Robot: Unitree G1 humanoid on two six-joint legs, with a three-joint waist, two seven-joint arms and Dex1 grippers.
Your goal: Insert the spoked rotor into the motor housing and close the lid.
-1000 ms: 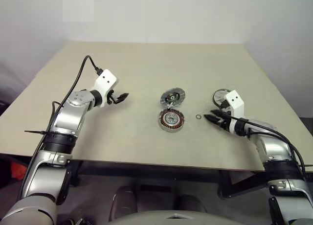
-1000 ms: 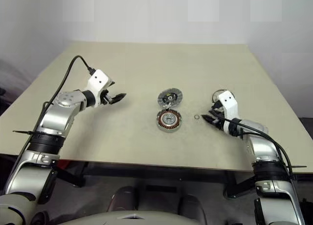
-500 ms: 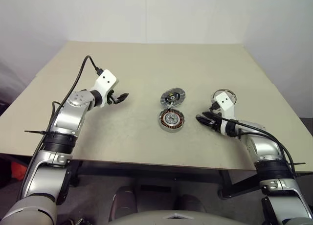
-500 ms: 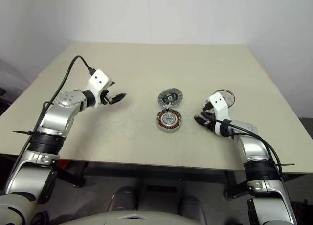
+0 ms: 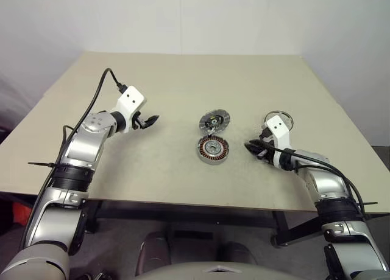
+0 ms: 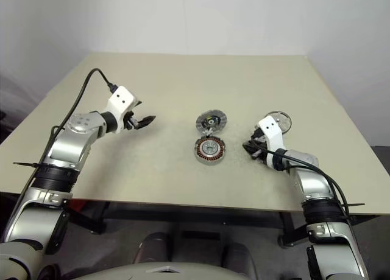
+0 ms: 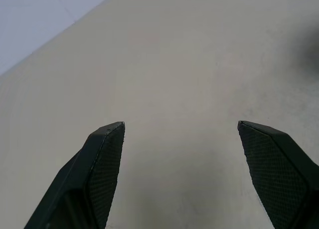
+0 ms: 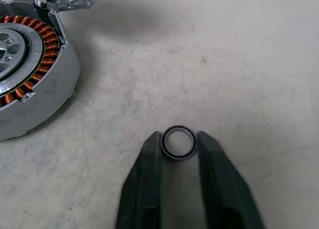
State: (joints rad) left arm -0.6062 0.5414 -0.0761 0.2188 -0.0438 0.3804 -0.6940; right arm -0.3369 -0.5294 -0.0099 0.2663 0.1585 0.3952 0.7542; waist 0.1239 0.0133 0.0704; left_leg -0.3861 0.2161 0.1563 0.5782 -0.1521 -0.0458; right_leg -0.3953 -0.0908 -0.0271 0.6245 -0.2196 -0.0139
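The motor housing (image 5: 213, 150), a short ring with copper windings around a silver hub, lies at the table's middle and also shows in the right wrist view (image 8: 30, 74). Just behind it lies a round silver part with a dark centre (image 5: 216, 120). A pale wheel-like part (image 5: 280, 118) sits behind my right wrist. I cannot tell which of these two is the rotor and which the lid. My right gripper (image 8: 179, 140), to the right of the housing, is shut on a small black ring (image 8: 179, 152) on the table. Far to the left my left gripper (image 5: 152, 119) hovers open and empty (image 7: 179, 134).
The beige table (image 5: 183, 79) stretches wide behind and to the left of the parts, with its front edge near my arms. A black cable (image 5: 100, 91) runs along my left arm.
My right gripper slid left to the small ring beside the housing and its fingers narrowed onto it. The left arm and the motor parts kept still.
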